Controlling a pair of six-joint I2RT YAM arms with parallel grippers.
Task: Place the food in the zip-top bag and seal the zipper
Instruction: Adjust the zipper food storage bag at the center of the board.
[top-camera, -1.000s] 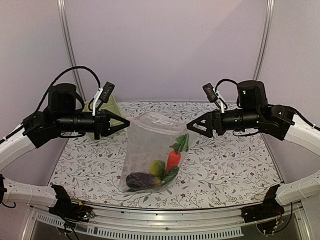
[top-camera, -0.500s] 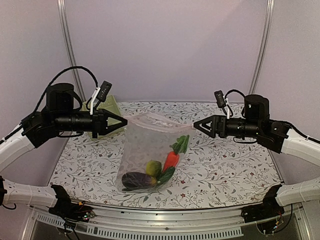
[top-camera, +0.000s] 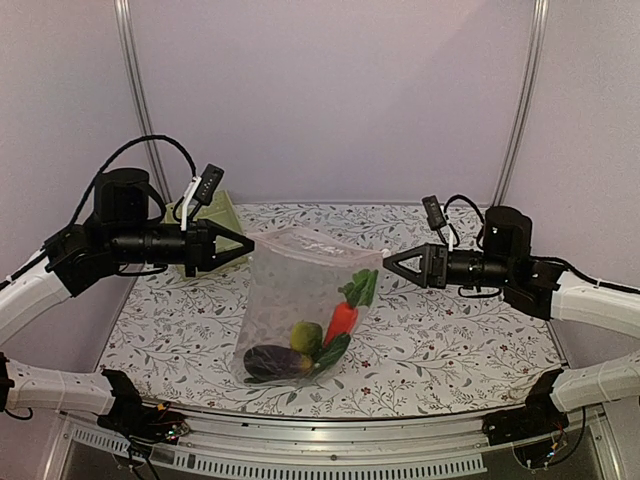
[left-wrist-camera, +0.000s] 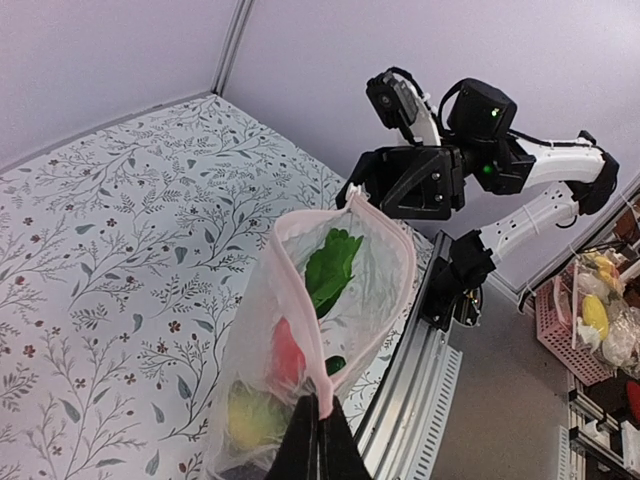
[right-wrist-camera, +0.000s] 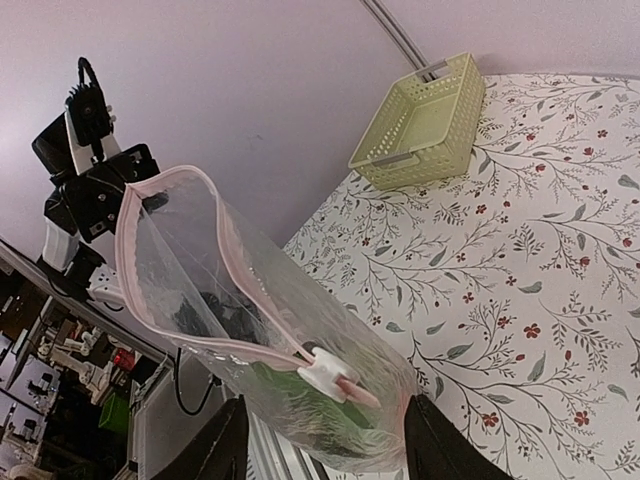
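From above, one zip-top bag (top-camera: 290, 300) hangs between the two arms with its bottom resting on the flowered table (top-camera: 470, 330). The left claw (top-camera: 245, 243) is pinched tight on the bag's upper left corner. The right claw (top-camera: 385, 262) points at the upper right corner; from here I cannot tell how wide it stands. The zipper (top-camera: 330, 251) runs along the top edge between them. The food (top-camera: 306, 335) is all inside the bag, and I count four pieces: one dark purple eggplant (top-camera: 272, 362) at the bottom, one yellow-green lump above it, one red-orange carrot (top-camera: 342, 320) with a green top, and one dark green piece (top-camera: 335, 350) beside the eggplant. One pale green basket (top-camera: 215, 215) sits on the table behind the left claw.

From the left wrist, two dark fingers meet at the bottom of the view, closed on the pink rim. The bag's mouth gapes in a loop, showing green, red and yellow-green shapes within. The right claw sits at the far corner.

From the right wrist, its two fingers stand wide apart at the bottom edge, with the bag's corner and one white slider (right-wrist-camera: 325, 378) just ahead of the gap. The mouth is open. The one basket is well apart, far back on the table.
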